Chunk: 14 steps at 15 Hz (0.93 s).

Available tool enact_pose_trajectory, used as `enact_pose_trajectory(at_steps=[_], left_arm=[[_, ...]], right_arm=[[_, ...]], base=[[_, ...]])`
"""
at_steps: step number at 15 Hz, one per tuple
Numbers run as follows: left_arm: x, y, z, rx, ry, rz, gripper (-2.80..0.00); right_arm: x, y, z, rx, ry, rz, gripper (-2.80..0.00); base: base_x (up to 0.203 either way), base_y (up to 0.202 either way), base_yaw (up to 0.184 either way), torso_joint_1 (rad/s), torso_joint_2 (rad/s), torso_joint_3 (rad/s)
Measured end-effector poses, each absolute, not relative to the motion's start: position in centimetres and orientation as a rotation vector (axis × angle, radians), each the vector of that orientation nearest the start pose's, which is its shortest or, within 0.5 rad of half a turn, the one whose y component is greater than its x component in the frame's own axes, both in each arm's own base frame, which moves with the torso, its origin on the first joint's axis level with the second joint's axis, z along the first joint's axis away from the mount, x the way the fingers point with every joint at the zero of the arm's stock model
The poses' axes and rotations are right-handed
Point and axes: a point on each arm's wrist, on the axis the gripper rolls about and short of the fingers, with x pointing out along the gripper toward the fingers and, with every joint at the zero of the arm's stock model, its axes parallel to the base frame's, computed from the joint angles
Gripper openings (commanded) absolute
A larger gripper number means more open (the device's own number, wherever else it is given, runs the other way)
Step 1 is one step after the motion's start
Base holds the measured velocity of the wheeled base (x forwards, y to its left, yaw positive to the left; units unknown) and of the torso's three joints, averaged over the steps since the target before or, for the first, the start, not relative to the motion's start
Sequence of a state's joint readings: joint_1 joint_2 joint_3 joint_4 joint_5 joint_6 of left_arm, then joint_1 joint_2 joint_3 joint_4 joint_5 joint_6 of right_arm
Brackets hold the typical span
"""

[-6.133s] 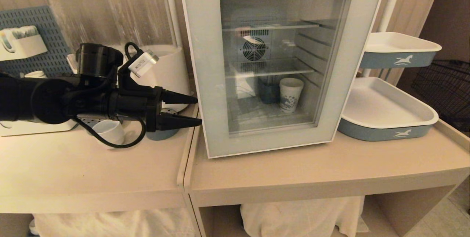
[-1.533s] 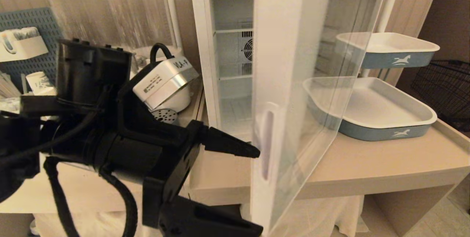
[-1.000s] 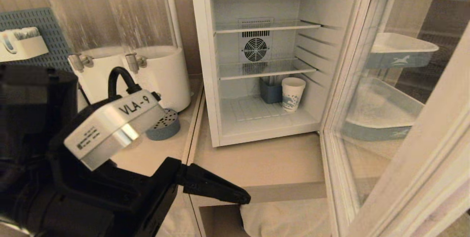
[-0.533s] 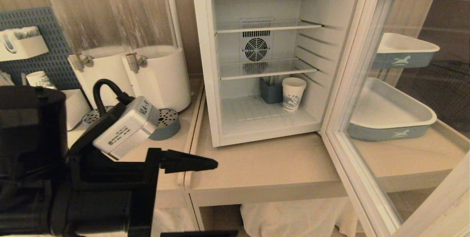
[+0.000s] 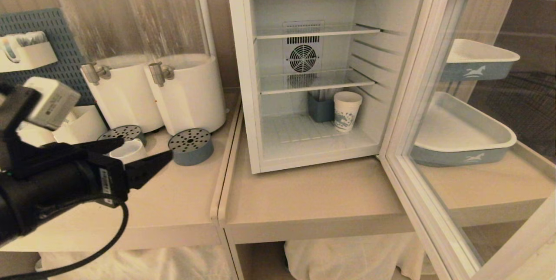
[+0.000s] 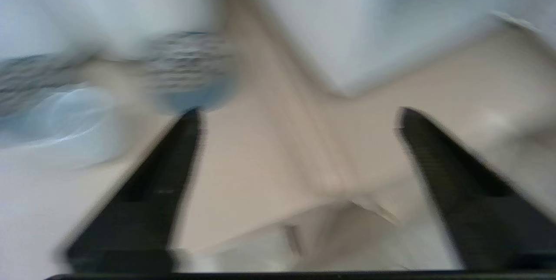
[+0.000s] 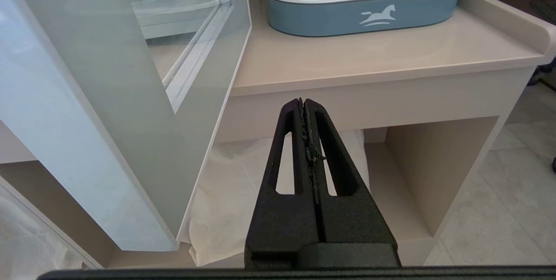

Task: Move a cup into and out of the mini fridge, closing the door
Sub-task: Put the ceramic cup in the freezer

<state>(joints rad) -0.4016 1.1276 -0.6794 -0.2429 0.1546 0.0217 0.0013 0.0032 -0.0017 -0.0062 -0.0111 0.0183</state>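
The mini fridge [image 5: 243, 76] stands open, its glass door [image 5: 397, 141] swung out to the right. The small white cup [image 5: 128, 150] sits on the left table in front of the drink dispensers. In the head view my left gripper [image 5: 146, 147] is open, and the cup shows between its two black fingers; I cannot tell whether they touch it. The left wrist view is smeared by motion and shows the left gripper [image 6: 297, 115] wide open over the tabletop. My right gripper [image 7: 303, 100] is shut on nothing, parked low in front of the right table beside the door [image 7: 87, 119].
A printed paper cup [image 5: 346, 110] and a blue holder [image 5: 320, 108] stand on the fridge floor. Two white dispensers [image 5: 186, 63] and two perforated blue discs [image 5: 190, 145] crowd the cup. Blue-and-white trays [image 5: 460, 136] sit right of the fridge.
My left arm has swung left from in front of the fridge to the left table, its wrist rolling, and its fingers are now near the cup. The door stays open.
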Motion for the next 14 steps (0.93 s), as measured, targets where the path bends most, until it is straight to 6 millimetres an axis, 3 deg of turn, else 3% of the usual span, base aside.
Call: enact_pose_trajectory(at_steps=[4, 8, 14], left_arm=[[11.8, -3.7, 26.1, 0.091, 0.068, 0.012, -2.80], [6.2, -1.2, 27.1, 0.083, -0.046, 0.167, -2.80], [-0.7, 1.4, 24.3, -0.011, -0.018, 0.338, -2.80]], right_arm=[[-2.3, 0.0, 7.7, 0.018, -0.004, -0.010, -2.80], [-2.3, 0.0, 7.7, 0.019, -0.004, -0.009, -2.80], [-2.3, 0.0, 7.7, 0.018, -0.004, -0.009, -2.80]], base=[[0.000, 0.000, 0.000, 0.000, 0.00, 0.000], [0.000, 0.000, 0.000, 0.000, 0.00, 0.000], [0.000, 0.000, 0.000, 0.000, 0.00, 0.000]])
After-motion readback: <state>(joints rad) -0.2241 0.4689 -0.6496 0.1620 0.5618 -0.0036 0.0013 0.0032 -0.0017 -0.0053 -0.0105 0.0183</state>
